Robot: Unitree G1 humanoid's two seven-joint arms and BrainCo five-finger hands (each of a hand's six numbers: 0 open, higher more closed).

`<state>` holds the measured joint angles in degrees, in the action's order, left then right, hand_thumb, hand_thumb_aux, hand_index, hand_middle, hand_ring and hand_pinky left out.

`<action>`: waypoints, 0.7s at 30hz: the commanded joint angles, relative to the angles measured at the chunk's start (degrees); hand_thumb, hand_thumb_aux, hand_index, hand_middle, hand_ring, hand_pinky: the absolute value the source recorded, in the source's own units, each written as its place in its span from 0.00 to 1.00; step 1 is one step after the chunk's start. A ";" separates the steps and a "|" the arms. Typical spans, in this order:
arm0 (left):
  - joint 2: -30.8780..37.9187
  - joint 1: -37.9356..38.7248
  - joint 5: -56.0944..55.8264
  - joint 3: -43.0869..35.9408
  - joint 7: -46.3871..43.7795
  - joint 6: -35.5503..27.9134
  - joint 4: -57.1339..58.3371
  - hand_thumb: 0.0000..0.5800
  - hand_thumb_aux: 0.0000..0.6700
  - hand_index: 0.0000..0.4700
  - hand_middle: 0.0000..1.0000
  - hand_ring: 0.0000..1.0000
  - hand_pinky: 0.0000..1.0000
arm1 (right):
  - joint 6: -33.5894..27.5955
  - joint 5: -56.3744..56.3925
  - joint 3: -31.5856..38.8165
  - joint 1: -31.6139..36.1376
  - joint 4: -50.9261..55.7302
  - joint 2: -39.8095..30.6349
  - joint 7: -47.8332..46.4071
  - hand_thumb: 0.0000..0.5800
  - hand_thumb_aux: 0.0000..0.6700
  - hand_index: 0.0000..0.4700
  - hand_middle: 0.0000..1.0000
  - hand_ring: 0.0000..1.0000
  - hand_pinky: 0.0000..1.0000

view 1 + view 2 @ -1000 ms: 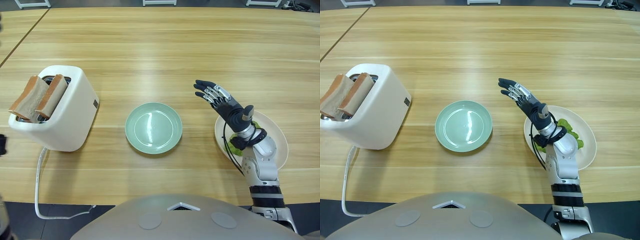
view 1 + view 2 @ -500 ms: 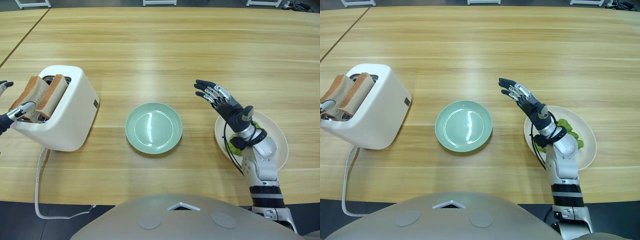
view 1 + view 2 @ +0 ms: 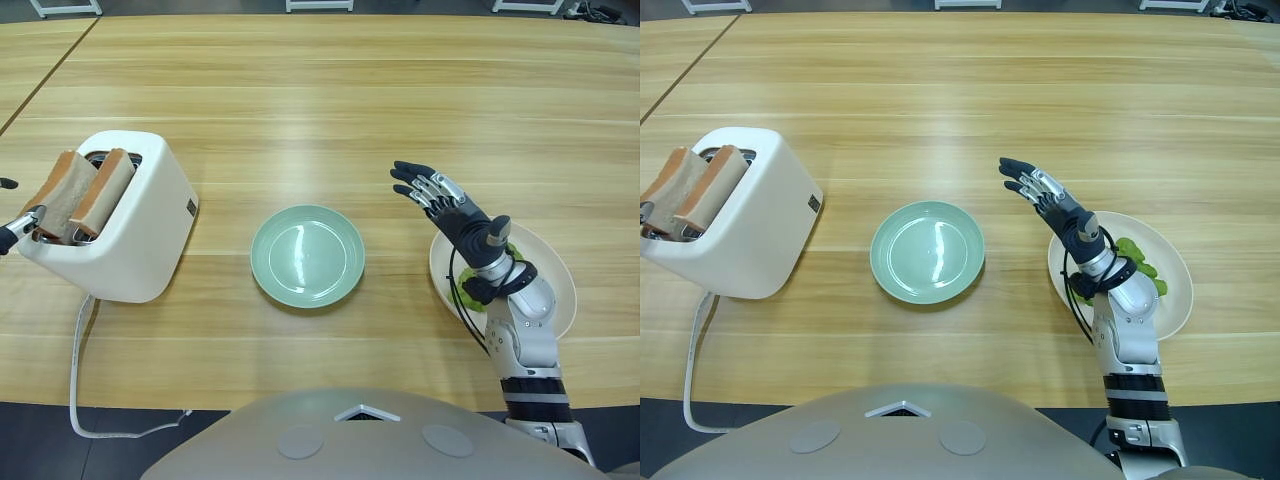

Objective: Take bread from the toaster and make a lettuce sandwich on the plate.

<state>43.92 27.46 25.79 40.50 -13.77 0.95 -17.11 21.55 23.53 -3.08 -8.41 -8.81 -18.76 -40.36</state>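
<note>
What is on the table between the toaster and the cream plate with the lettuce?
The green plate, between the toaster and the cream plate; both eye views show it.

The left hand (image 3: pixel 14 232) moved along the left edge of the frame to the bread (image 3: pixel 62 195) in the toaster (image 3: pixel 135 235), then slipped back slightly leftward; it now sits just beside the outer slice
</note>
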 commanded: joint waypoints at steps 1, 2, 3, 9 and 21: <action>-0.83 -0.30 -1.06 -2.48 -1.59 0.47 0.24 0.61 0.37 0.37 0.00 0.00 0.00 | -0.12 -0.43 -0.43 -0.37 -0.78 -0.10 0.41 0.00 0.00 0.00 0.00 0.00 0.00; -1.03 -0.42 -1.15 -3.11 -1.76 0.51 0.19 0.60 0.37 0.37 0.00 0.00 0.00 | -0.11 -0.46 -0.41 -0.39 -0.82 -0.09 0.43 0.00 0.00 0.00 0.00 0.00 0.00; -1.20 -0.51 -1.17 -3.84 -1.94 0.46 0.15 0.62 0.38 0.38 0.00 0.00 0.00 | -0.12 -0.47 -0.38 -0.39 -0.86 -0.08 0.44 0.00 0.00 0.00 0.00 0.00 0.00; -1.28 -0.72 -0.89 -4.48 -2.43 -0.54 0.17 0.70 0.45 0.45 0.00 0.00 0.00 | -0.15 -0.43 -0.43 -0.52 -1.03 -0.17 0.43 0.00 0.00 0.00 0.00 0.00 0.00; -1.90 -2.95 -1.34 -2.50 -0.61 0.31 -2.46 1.00 1.00 1.00 0.00 0.00 0.00 | 0.06 -0.73 -0.44 -0.46 -1.02 -0.28 0.41 0.00 0.00 0.00 0.00 0.00 0.00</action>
<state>42.08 25.39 25.11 36.80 -15.04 0.87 -18.56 21.55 23.47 -3.07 -8.74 -9.33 -18.77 -40.24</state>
